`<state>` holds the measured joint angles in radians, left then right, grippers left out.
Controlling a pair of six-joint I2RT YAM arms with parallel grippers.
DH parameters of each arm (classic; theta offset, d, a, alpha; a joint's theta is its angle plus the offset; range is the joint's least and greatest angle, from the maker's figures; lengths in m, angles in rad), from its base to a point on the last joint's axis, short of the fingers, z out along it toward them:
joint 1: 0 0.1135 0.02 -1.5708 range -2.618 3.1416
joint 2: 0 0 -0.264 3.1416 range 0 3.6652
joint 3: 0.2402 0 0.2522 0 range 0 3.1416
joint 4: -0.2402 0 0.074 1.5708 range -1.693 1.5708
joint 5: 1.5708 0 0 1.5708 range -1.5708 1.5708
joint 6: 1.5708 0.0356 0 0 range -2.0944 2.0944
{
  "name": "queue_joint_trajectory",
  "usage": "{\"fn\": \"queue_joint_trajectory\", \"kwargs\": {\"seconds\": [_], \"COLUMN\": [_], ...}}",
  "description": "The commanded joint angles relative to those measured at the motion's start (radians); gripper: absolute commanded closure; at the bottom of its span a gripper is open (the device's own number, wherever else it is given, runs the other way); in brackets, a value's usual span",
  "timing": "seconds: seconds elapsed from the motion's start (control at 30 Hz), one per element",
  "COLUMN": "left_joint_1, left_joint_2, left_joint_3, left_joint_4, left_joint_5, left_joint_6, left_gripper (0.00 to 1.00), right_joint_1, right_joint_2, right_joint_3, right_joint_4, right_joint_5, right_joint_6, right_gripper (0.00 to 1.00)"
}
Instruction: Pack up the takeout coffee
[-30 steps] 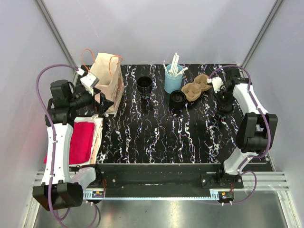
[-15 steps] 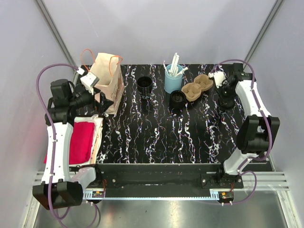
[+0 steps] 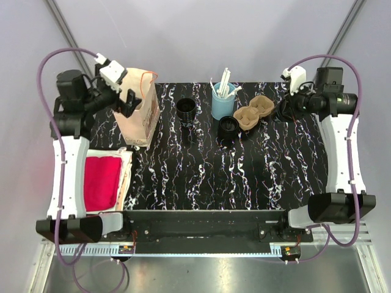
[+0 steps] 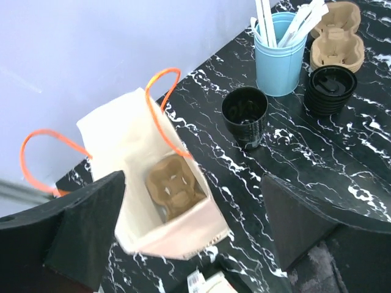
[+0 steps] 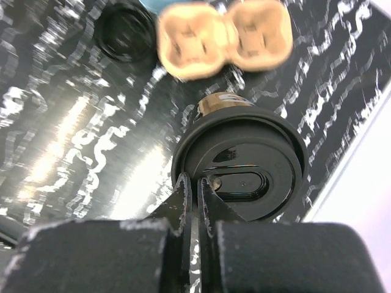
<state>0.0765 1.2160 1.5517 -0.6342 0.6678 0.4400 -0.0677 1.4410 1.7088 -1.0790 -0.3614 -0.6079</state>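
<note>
The right gripper (image 5: 195, 183) is pinching the rim of the takeout coffee (image 5: 244, 152) with its fingers pressed tight. It is holding the cup over the far right part of the table (image 3: 244, 177), near the brown cup tray (image 5: 223, 36). The left gripper (image 4: 194, 207) is hanging spread wide over the paper bag (image 4: 122, 134) at the far left.

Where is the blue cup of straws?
Overhead view: the light-blue cup of straws stands at the table's far middle, between the lidless black cup on its left and the cardboard cup carrier on its right.
</note>
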Motion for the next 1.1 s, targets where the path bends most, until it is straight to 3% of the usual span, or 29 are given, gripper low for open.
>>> {"fn": "queue_joint_trajectory", "kwargs": {"seconds": [0.0,0.3,0.53,0.77,0.8,0.93,1.07], "left_joint_1": [-0.084,-0.190,-0.216,-0.241,-0.245,-0.254,-0.262], "left_joint_2": [0.103,0.237,0.254,0.267,0.270,0.275,0.261], "left_joint_3": [0.036,0.030,-0.008,-0.056,-0.059,-0.064,-0.062], "left_joint_4": [0.010,0.014,0.018,0.016,0.016,0.016,0.016], "left_joint_5": [-0.149,-0.399,-0.471,-0.474,-0.476,-0.488,-0.497], "left_joint_6": [0.057,0.026,0.016,0.032,0.034,0.039,0.034], "left_gripper": [0.01,0.01,0.01,0.37,0.50,0.77,0.88], "right_joint_1": [0.014,0.051,0.138,0.193,0.200,0.210,0.223], "right_joint_2": [-0.031,-0.073,-0.083,-0.067,-0.064,-0.033,-0.011], "right_joint_3": [0.084,0.195,0.209,0.244,0.255,0.319,0.344], "right_joint_4": [-0.030,-0.038,-0.036,-0.030,-0.032,-0.047,-0.050], "right_joint_5": [-0.137,-0.264,-0.238,-0.225,-0.226,-0.234,-0.231], "right_joint_6": [0.054,0.085,0.102,0.119,0.122,0.129,0.137], "right_gripper": [1.00,1.00,1.00,1.00,1.00,1.00,1.00]}}
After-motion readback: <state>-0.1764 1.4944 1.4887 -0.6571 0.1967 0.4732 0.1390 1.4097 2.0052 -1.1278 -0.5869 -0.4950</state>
